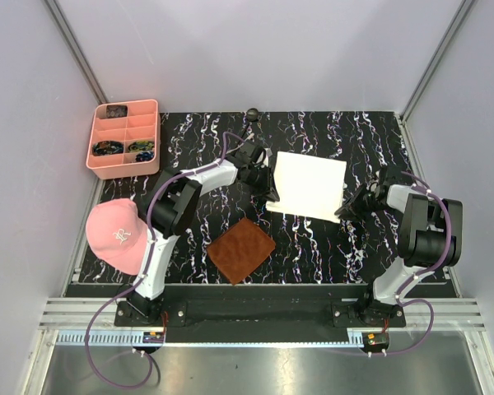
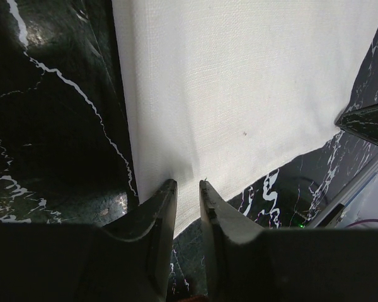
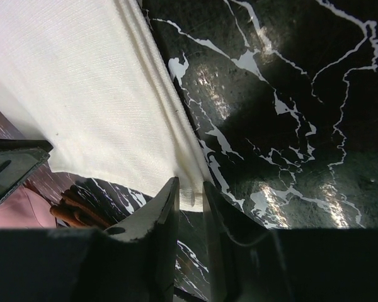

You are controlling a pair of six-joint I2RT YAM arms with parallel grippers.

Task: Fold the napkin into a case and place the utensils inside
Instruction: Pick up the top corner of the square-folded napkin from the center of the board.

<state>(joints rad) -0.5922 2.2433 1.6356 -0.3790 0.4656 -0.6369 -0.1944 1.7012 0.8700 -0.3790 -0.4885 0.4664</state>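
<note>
Now | L tool [image 2: 188, 184] part open at napkin [image 2: 239, 94] corner | R tool [image 3: 190, 182] same, opp. corner

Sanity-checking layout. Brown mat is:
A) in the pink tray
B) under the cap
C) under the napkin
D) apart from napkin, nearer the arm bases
D: the brown mat lies uncovered, a gap separating it from the napkin, closer to the robot.

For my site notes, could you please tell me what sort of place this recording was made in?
Probably a lab test cell, not a home: plain white walls enclose the black marbled table, and the left arm and right arm are bolted at its near edge.
</note>
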